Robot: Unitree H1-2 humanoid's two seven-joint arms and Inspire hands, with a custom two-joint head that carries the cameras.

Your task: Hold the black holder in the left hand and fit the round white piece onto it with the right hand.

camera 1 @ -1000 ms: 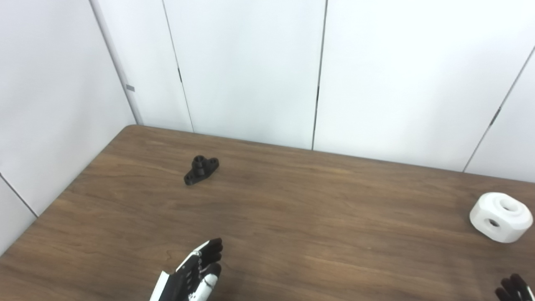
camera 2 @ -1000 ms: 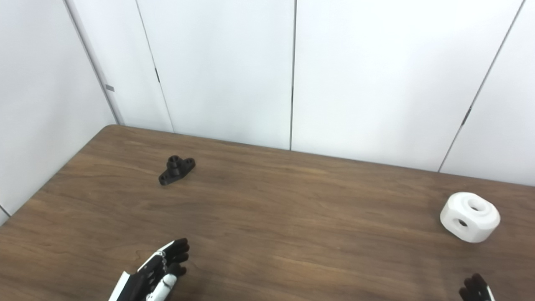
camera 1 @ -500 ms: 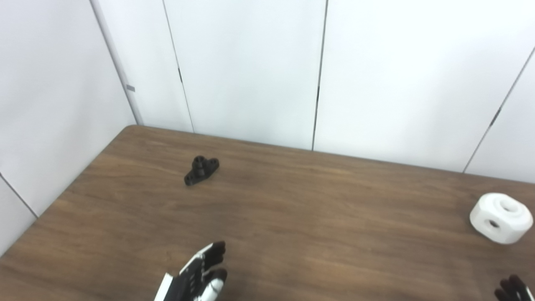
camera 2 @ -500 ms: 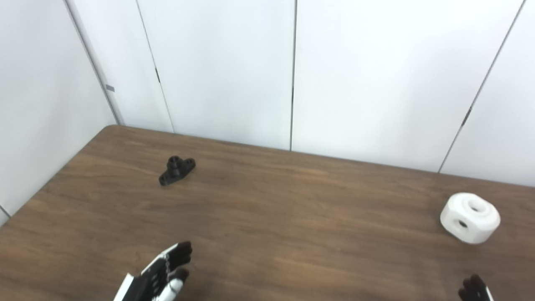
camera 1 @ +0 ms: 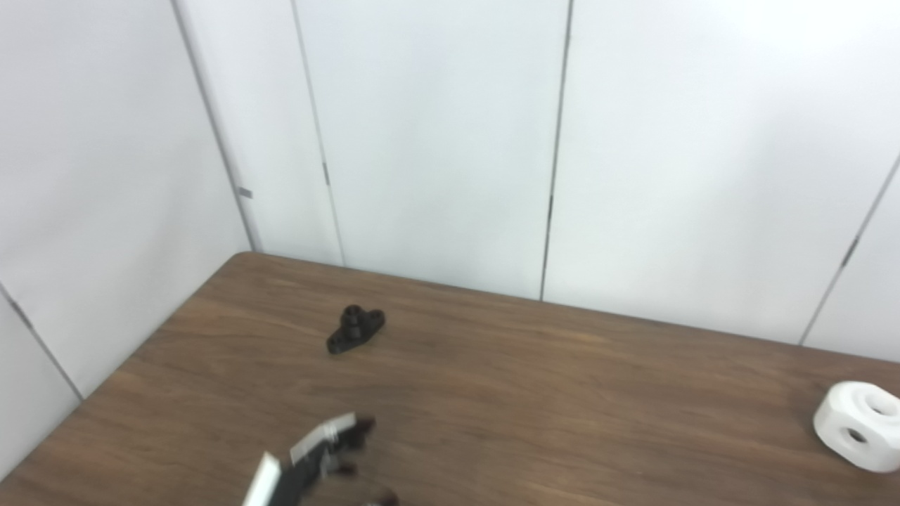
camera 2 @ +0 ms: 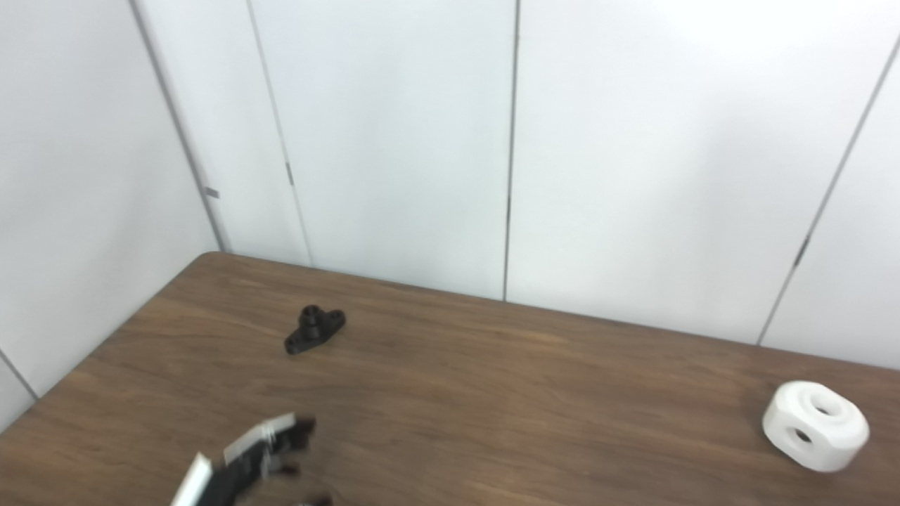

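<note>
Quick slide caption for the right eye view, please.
Left hand low over the wooden table, black holder and round white piece both ungrasped.

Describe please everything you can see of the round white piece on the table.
The round white piece is a chunky ring with faceted sides, looking like matte plastic. It has a large round opening in its top face and a smaller round hole in the side facing the camera. It lies flat on the brown wooden table, near the right end, alone. Nothing touches it except the table; the black holder lies far off to the left.
</note>
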